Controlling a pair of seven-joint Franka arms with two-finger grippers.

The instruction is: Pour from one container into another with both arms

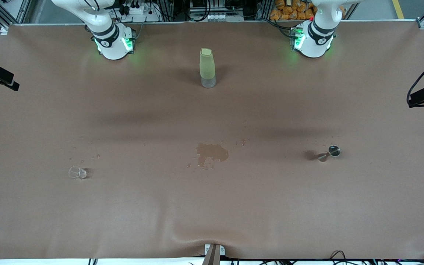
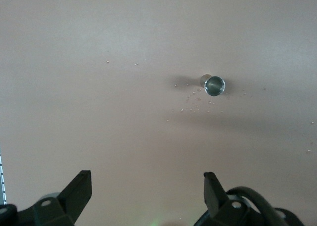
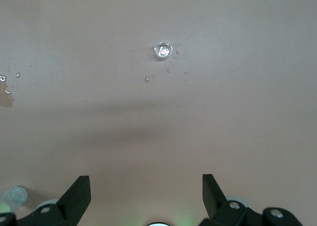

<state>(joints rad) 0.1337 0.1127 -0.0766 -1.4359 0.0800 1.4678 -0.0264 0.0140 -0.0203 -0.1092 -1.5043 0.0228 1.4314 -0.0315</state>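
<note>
The tiny clear glass cup (image 1: 77,172) stands toward the right arm's end of the table, with droplets around it. In the right wrist view the cup (image 3: 163,49) lies well ahead of my right gripper (image 3: 146,186), which hangs open and empty high over bare table. The steel jigger (image 1: 329,153) stands toward the left arm's end. From the left wrist the jigger (image 2: 214,85) shows from above, apart from my open, empty left gripper (image 2: 147,184). Part of each hand shows in the front view; the left arm moves while the right waits.
A tall pale-green bottle (image 1: 207,68) stands between the two arm bases, farther from the front camera than a wet spill patch (image 1: 212,152) at the table's middle. Small droplets dot the brown cloth near that patch. Black gripper fingers show at both table ends.
</note>
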